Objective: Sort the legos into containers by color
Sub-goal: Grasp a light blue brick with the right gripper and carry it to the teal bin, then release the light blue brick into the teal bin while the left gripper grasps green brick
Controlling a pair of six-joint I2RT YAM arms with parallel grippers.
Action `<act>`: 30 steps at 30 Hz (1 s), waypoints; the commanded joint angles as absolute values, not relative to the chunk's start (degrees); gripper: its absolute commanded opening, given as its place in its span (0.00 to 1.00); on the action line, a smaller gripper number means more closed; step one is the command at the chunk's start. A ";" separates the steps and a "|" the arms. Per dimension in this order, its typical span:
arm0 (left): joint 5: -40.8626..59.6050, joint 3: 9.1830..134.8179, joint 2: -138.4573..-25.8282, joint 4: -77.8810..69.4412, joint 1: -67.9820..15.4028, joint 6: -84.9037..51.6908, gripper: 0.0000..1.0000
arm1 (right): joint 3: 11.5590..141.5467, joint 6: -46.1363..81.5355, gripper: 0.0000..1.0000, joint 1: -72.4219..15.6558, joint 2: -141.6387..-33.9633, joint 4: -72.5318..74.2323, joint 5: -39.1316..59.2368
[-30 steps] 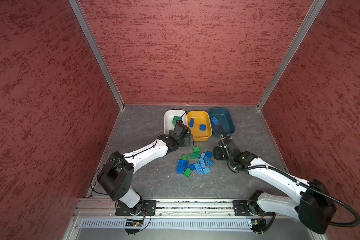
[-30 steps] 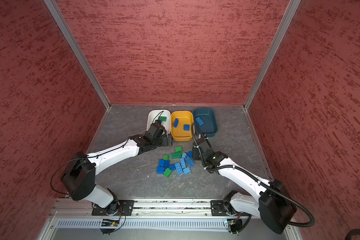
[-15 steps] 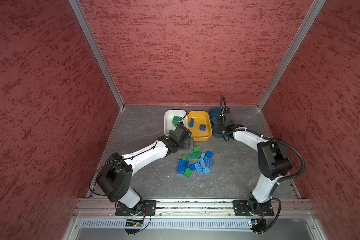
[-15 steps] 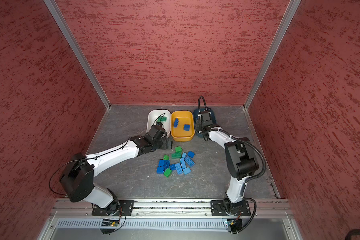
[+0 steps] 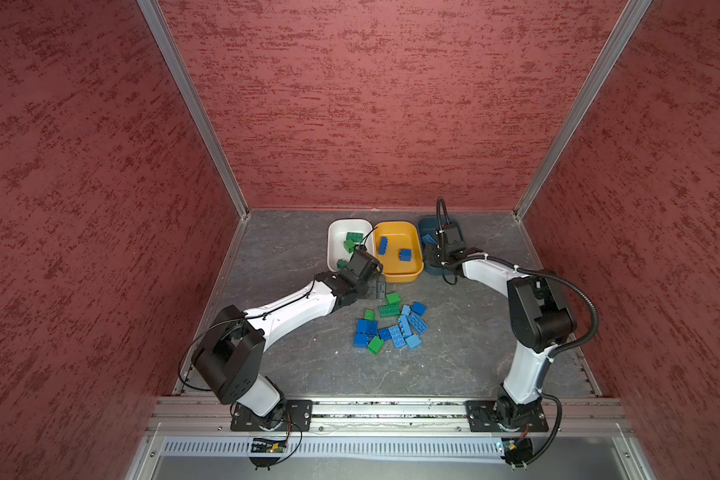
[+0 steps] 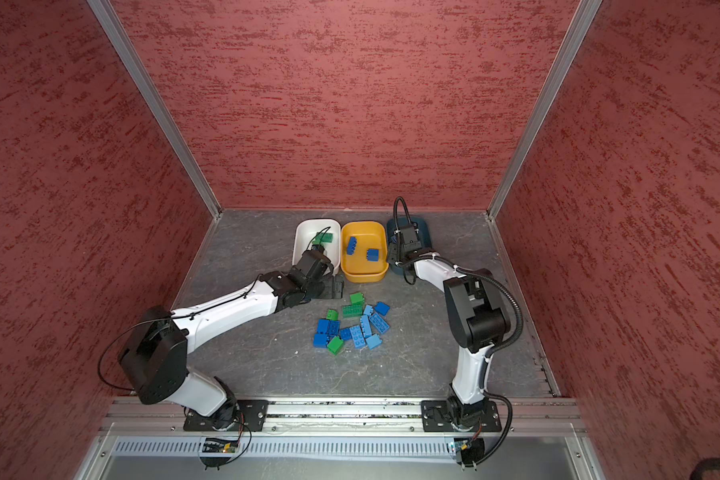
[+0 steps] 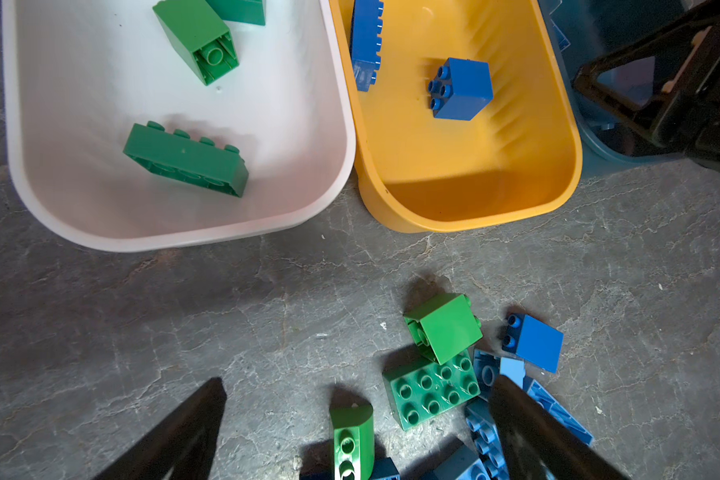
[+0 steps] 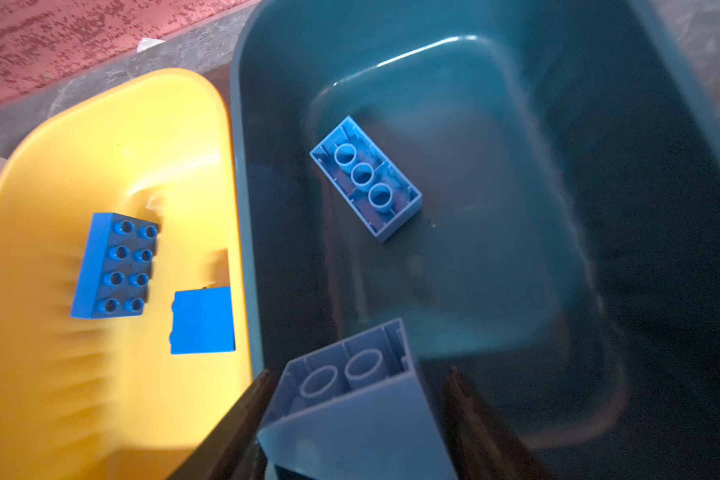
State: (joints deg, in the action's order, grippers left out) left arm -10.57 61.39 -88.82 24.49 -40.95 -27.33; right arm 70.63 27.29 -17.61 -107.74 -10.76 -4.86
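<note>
Three containers stand in a row at the back: white (image 5: 333, 249), yellow (image 5: 395, 226) and dark teal (image 5: 427, 222). Green legos (image 5: 352, 239) lie in the white one and two dark blue legos (image 5: 404, 254) in the yellow one. One light blue brick (image 8: 364, 178) lies in the teal one. A mixed pile of legos (image 5: 391, 326) sits on the floor. My left gripper (image 7: 358, 382) hangs open over the pile's green bricks (image 7: 431, 390). My right gripper (image 8: 360, 372) is over the teal container (image 8: 516, 166). A light blue wedge (image 8: 350, 415) lies loose between its fingers, with a gap on one side.
Red walls close in the grey floor (image 5: 292, 249) on three sides, right behind the containers. The yellow container (image 7: 454, 174) touches the white one (image 7: 100, 83). A metal rail (image 5: 391, 409) with both arm bases runs along the front.
My right arm swung from beside the pile up to the teal container with the light blue wedge, and its jaws have widened. The left gripper drew back slightly from the white container toward the pile.
</note>
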 commanded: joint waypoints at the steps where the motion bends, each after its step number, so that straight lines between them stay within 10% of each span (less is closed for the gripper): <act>1: -10.73 61.12 -88.71 23.94 -41.31 -26.15 0.99 | 71.01 29.01 0.68 -17.72 -106.41 -11.49 -0.17; 13: -4.65 63.07 -91.30 24.85 -42.66 -21.28 1.00 | 67.52 27.39 0.81 -17.72 -96.83 -11.87 -3.64; 15: -4.74 64.94 -93.12 26.12 -43.41 -21.18 1.00 | 64.63 27.20 0.99 -17.69 -93.11 -9.98 -5.25; 30: -8.96 76.24 -110.36 25.13 -48.52 -13.61 0.83 | 51.60 28.94 0.99 -17.73 -79.36 -0.87 -10.35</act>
